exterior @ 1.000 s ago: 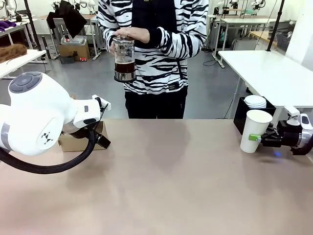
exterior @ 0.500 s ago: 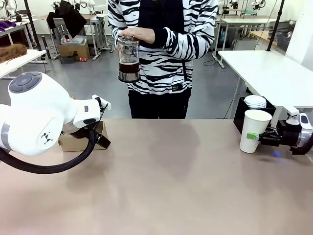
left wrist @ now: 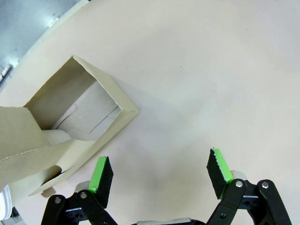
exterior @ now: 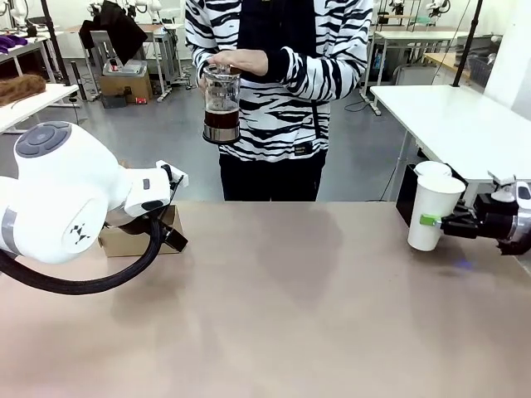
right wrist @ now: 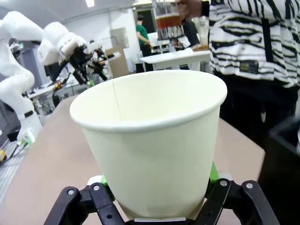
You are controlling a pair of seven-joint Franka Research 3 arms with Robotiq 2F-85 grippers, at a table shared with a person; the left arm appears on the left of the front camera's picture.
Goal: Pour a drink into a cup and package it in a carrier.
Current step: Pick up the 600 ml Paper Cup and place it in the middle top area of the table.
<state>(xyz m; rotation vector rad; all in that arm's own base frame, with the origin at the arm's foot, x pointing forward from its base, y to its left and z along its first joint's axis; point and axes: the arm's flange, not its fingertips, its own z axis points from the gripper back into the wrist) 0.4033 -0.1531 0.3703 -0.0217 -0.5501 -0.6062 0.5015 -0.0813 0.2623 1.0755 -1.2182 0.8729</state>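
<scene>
- Workshop floor and other tables fill the background; a tan bench (exterior: 290, 315) runs across the front view, and a person in a black-and-white striped top (exterior: 282, 91) stands at its far side.
- Far left, the white left arm (exterior: 58, 195) hangs over the bench's left end. Its jaws are released and stand wide apart. The 2 green pads (left wrist: 101, 171) grasp nothing, and the left wrist view has bare bench between them.
- Just behind that arm, the carrier (exterior: 124, 240) sits on the bench near the far left corner, partly hidden by the arm. It is brown cardboard. From the left wrist it lies beyond the pads and apart from them, with 1 open compartment facing the camera.
- In the middle, the person holds a clear glass jug (exterior: 221, 104) upright in the air at chest height, 1 hand (exterior: 241, 60) over its top. The drink (exterior: 221, 124), dark brown, fills the jug's lower part.
- At the right edge of the bench, the cup (exterior: 431, 211), white and without a lid, leans slightly. The right arm's jaws are clenched on its lower half, a green pad (exterior: 428, 220) pressed to its side.
- Whether the cup's base touches the bench I cannot tell.
</scene>
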